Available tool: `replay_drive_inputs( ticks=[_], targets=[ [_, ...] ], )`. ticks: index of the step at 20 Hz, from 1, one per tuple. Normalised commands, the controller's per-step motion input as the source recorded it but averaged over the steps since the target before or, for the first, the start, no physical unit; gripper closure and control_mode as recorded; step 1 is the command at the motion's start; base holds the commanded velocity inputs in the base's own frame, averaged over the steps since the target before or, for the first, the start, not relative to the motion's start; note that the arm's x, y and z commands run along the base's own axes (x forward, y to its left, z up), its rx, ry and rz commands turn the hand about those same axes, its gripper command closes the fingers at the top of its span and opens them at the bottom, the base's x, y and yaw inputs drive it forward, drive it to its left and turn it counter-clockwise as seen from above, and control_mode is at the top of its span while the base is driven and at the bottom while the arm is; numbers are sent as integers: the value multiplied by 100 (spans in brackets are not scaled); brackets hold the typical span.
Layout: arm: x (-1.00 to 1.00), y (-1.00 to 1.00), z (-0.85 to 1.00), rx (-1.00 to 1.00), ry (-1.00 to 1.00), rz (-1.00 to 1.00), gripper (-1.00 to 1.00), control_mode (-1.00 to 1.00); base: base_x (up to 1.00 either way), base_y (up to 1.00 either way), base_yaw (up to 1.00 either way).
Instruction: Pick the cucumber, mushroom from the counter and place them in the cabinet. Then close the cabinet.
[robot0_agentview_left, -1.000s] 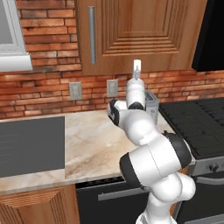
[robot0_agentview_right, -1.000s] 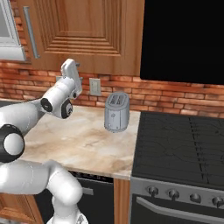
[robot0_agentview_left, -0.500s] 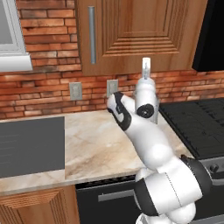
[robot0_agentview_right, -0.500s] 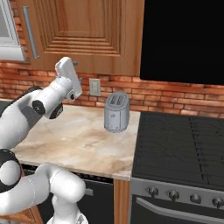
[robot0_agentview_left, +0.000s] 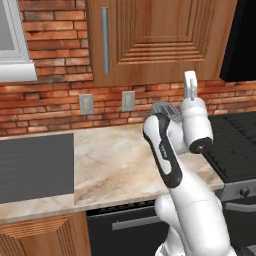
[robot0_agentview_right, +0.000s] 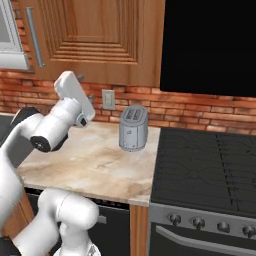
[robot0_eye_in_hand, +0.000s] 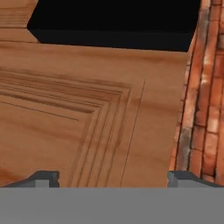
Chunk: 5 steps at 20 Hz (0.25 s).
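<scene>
The cabinet has its raised-panel door shut, with the silver bar handle at the door's left edge. My gripper is held up close in front of the door's lower right corner and points at the wood. Its fingertips stand wide apart and open, with nothing between them. In the left base view, my hand rises above the counter, just under the cabinet's lower edge. The cucumber and the mushroom are out of view.
A silver toaster stands at the back of the counter near the black stove. A dark grey flat panel lies on the counter's left end. Two wall outlets sit on the brick backsplash. A black unit hangs above the stove.
The arm has swung to the right in the left base view, carrying the hand along under the cabinet door. The jaws stayed open and empty.
</scene>
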Motion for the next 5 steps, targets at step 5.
replay_drive_inputs(
  ticks=[5],
  targets=[
    [-100, 0, 24, -10, 0, 11, -100, -100, 0, 0, 0]
  ],
)
